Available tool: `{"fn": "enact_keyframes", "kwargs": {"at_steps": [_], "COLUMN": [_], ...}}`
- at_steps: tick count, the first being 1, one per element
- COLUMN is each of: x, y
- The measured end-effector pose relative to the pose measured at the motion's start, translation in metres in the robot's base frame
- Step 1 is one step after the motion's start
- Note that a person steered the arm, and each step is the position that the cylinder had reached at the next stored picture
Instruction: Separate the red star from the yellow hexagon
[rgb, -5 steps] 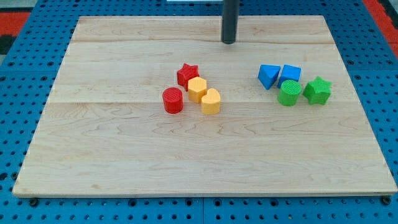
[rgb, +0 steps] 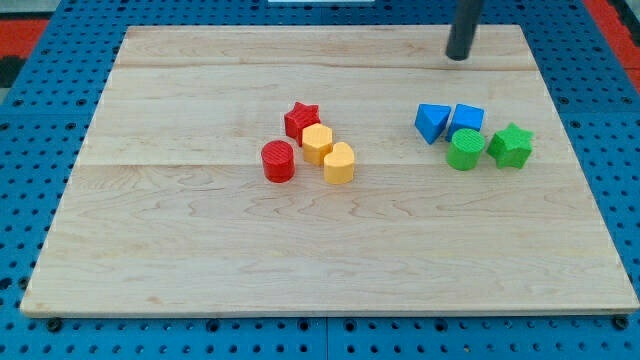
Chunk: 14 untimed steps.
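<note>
Near centre-left of the board (rgb: 150, 260): red cylinder (rgb: 278, 161), yellow heart (rgb: 339, 163), yellow hexagon (rgb: 317, 143), then red star (rgb: 301, 119), touching the hexagon's far-left side. Right cluster: green cylinder (rgb: 465, 149), green star (rgb: 511, 146), blue triangle (rgb: 431, 122), blue cube (rgb: 467, 117). Far right: my tip (rgb: 458, 57), a bare rod holding nothing, well apart from all blocks. Risk: approaching from this side would likely strike the star first, dragging star and hexagon together.
</note>
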<state>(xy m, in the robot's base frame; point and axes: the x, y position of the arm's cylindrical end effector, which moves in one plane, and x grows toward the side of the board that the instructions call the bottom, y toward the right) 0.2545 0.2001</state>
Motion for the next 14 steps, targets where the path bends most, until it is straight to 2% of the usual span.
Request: {"fn": "enact_keyframes", "kwargs": {"at_steps": [1, 2, 3, 5, 6, 10, 12, 13, 14], "x": [0.024, 0.050, 0.045, 0.045, 0.047, 0.041, 0.080, 0.082, 0.107], "y": [0.014, -0.011, -0.048, -0.058, -0.083, -0.089, -0.078, -0.096, -0.120]}}
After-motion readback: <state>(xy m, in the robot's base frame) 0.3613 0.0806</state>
